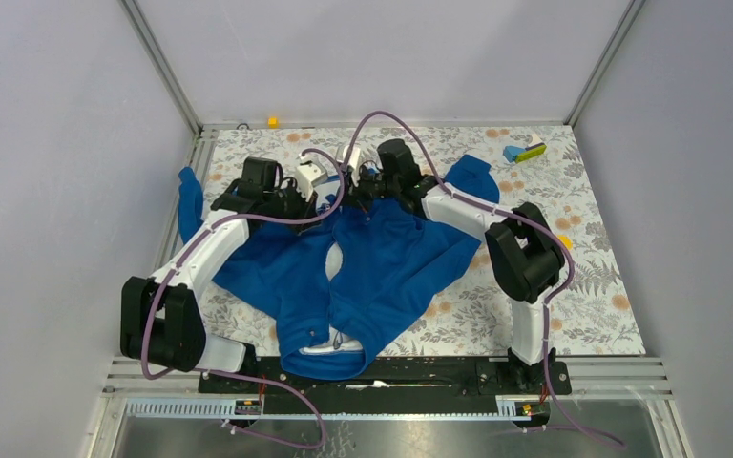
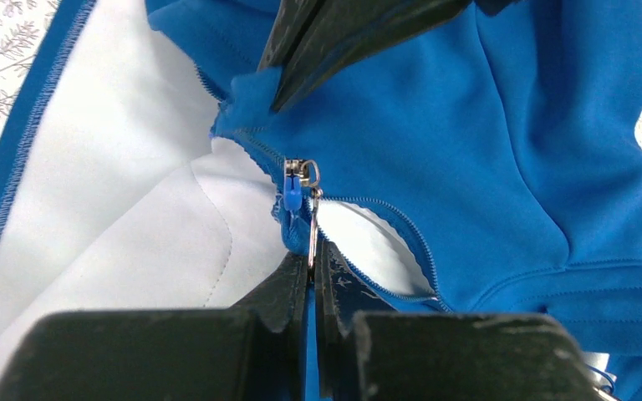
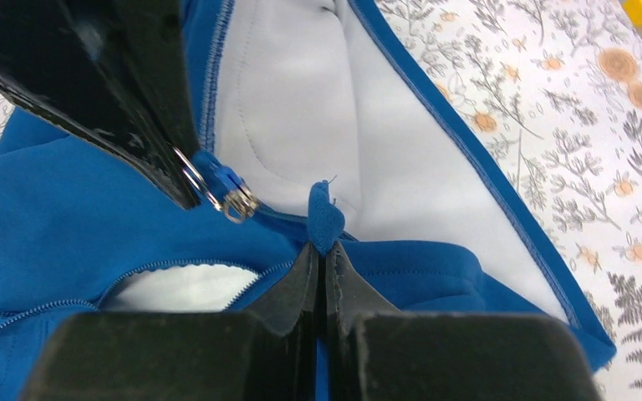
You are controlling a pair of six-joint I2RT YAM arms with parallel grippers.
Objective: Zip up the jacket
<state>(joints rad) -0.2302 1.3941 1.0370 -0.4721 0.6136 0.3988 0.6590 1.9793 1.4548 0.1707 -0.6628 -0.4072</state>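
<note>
The royal-blue jacket [image 1: 391, 267] lies spread on the floral table, its white-lined collar at the near edge. Both grippers meet at its far end. My left gripper [image 2: 312, 259] [image 1: 332, 198] is shut on the metal zipper pull [image 2: 313, 225], which hangs from the slider [image 2: 295, 180]. My right gripper [image 3: 324, 251] [image 1: 363, 191] is shut on a blue fabric tab [image 3: 324, 219] at the zipper's end, just beside the slider [image 3: 236, 199]. Near the slider the zipper teeth [image 2: 401, 225] gape and show white lining. Each wrist view shows the other gripper's fingers [image 2: 334, 42] [image 3: 109, 83] close by.
A blue, yellow and white block cluster [image 1: 525, 152] lies at the far right of the floral tablecloth [image 1: 582, 286]. A small yellow object [image 1: 272, 121] sits at the back edge. Another yellow piece [image 1: 565, 240] sits by the right arm's elbow. Grey walls enclose the table.
</note>
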